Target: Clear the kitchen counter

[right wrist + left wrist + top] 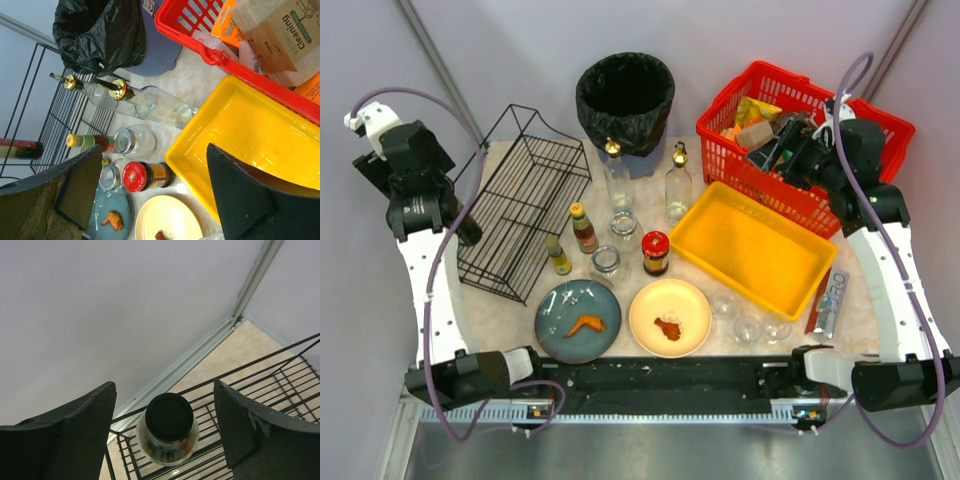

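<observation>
Left gripper (164,395): fingers wide apart and clamped on nothing. A black-lidded jar (169,416) stands upright directly below the gap, with clear space to each finger. The jar sits on the black wire rack (525,210). Beyond the rack a strip of the kitchen counter (245,347) runs to the wall corner.

Right gripper (152,160): fingers also spread, empty, touching nothing. Under its right finger lies the yellow tray (260,135). Just past that is the red basket (200,45), with cleaning packs in it. Under the gap and toward its left finger are a red-lidded jar (145,176), a small empty glass jar (135,142) and a cream plate (165,220). Farther out are two clear bottles (150,105) with gold stoppers, and beyond them the black-bagged bin (100,30).

The left wrist view shows the jar; from the top it can be made out as a dark cylinder just right of the arm. Only the top view shows the whole counter, with the left gripper over the rack's left end and the right gripper over the basket. It also shows the blue plate (578,320) and three drinking glasses (748,325) along the near edge.
</observation>
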You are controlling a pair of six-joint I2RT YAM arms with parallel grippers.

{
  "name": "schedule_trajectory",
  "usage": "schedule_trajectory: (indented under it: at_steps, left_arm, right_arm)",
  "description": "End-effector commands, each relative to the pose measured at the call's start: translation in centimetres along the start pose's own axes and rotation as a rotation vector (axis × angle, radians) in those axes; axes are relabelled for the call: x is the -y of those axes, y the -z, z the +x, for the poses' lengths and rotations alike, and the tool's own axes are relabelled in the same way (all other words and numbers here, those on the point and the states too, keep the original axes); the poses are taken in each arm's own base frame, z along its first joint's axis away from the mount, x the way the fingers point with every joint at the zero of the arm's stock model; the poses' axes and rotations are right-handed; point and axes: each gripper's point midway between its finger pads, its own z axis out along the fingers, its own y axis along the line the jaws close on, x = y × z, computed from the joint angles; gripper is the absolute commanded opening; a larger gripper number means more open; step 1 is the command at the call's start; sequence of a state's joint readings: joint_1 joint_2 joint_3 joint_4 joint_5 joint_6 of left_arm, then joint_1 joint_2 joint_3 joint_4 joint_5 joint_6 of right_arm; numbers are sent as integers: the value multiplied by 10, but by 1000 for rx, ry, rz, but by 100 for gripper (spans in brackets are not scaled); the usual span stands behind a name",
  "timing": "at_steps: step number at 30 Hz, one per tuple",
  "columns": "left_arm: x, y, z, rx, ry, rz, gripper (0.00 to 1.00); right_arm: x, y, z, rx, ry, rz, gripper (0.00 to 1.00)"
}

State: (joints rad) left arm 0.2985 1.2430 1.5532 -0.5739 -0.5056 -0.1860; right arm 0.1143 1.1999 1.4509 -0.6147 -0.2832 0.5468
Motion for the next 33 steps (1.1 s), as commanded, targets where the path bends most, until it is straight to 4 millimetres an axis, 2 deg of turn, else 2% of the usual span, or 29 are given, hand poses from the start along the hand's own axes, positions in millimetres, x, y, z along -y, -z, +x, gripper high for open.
schedule_trajectory:
  at_steps: [1,5,8,11,15,20,25,29,33]
  left_arm:
    - [1,22,-47,139,51,62,86]
    - [3,42,-70,176,55,119,97]
    - [21,64,-87,196,38,262,99]
    - [53,94,-99,207,21,495,99]
    - [106,135,-94,160,58,863,99]
    - [156,166,-73,28,190,1211,98]
    - [198,191,-49,-20,129,1350,98]
    - [240,213,-7,-160,104,1463,98]
    - [272,213,37,-272,84,1448,98]
  right_arm:
    - [-2,8,-14,65,8,-1,84]
    - [-3,11,-18,81,17,3,84]
    - [-2,13,-21,98,16,13,84]
    - [-5,15,-20,94,12,3,84]
    - [-7,15,-14,70,11,-18,83]
    - [0,18,-4,61,27,-1,82]
    - [9,26,2,80,51,29,82]
    - [13,29,8,77,49,36,82]
    - [17,31,12,79,44,45,82]
